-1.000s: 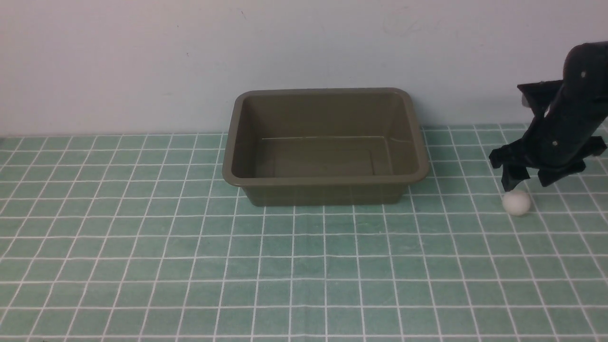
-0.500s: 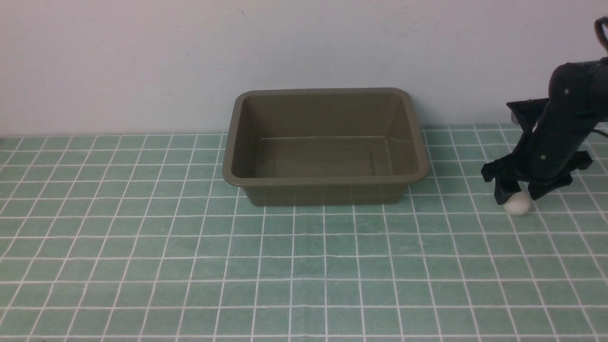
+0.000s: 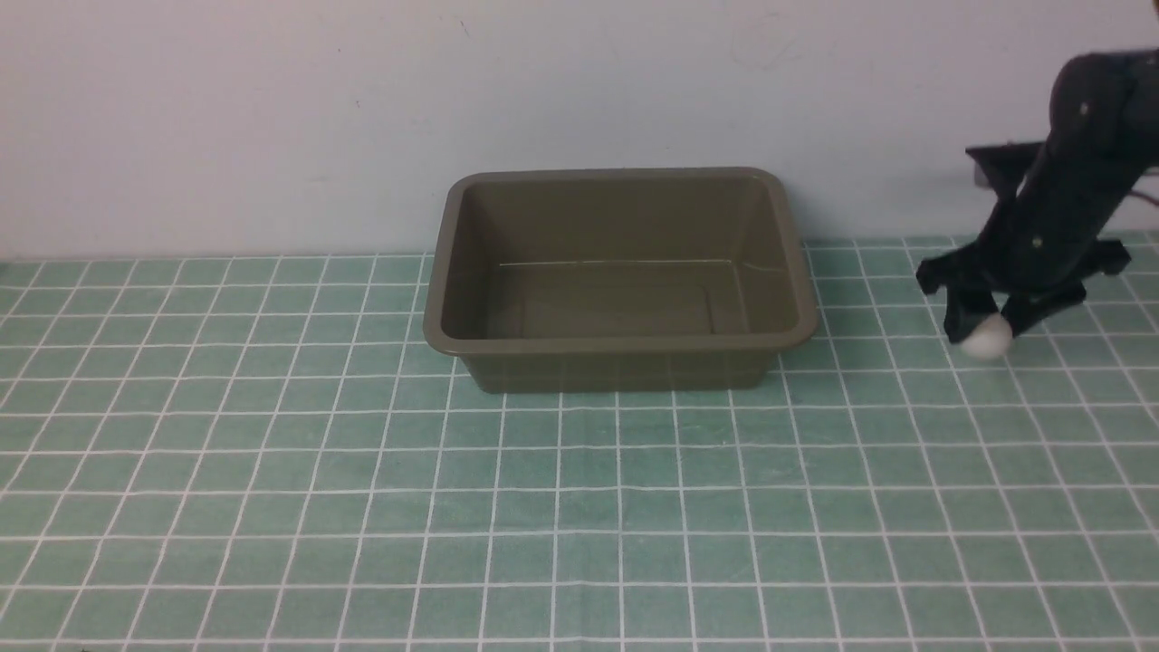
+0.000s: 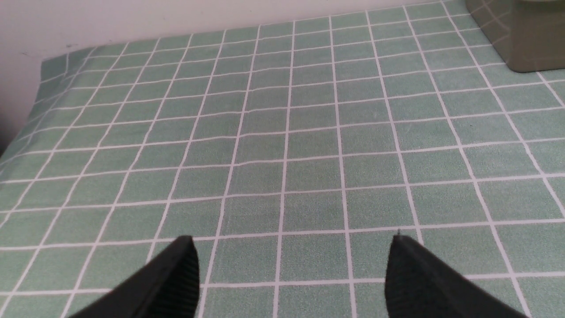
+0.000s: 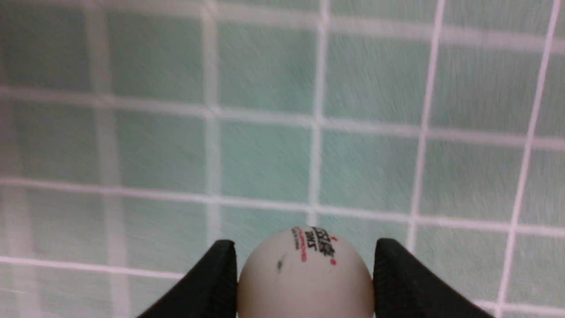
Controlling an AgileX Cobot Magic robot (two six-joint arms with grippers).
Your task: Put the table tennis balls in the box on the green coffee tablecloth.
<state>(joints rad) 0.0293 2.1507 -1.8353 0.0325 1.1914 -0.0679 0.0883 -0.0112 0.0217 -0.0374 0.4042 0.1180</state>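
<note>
The white table tennis ball (image 3: 985, 337) is held between the fingers of my right gripper (image 3: 985, 330), lifted a little above the green checked tablecloth (image 3: 579, 507), to the right of the box. In the right wrist view the ball (image 5: 304, 278) shows small red and black print and both black fingers (image 5: 212, 282) press its sides. The olive-brown box (image 3: 621, 342) stands empty at the back middle of the cloth. My left gripper (image 4: 291, 265) is open and empty above bare cloth; it does not show in the front view.
A pale wall (image 3: 362, 109) rises right behind the box. A corner of the box (image 4: 525, 39) shows in the left wrist view. The cloth's edge (image 4: 26, 119) lies at the far side in that view.
My right gripper came down over the ball, shut on it, and has lifted it off the cloth. The box has not moved.
</note>
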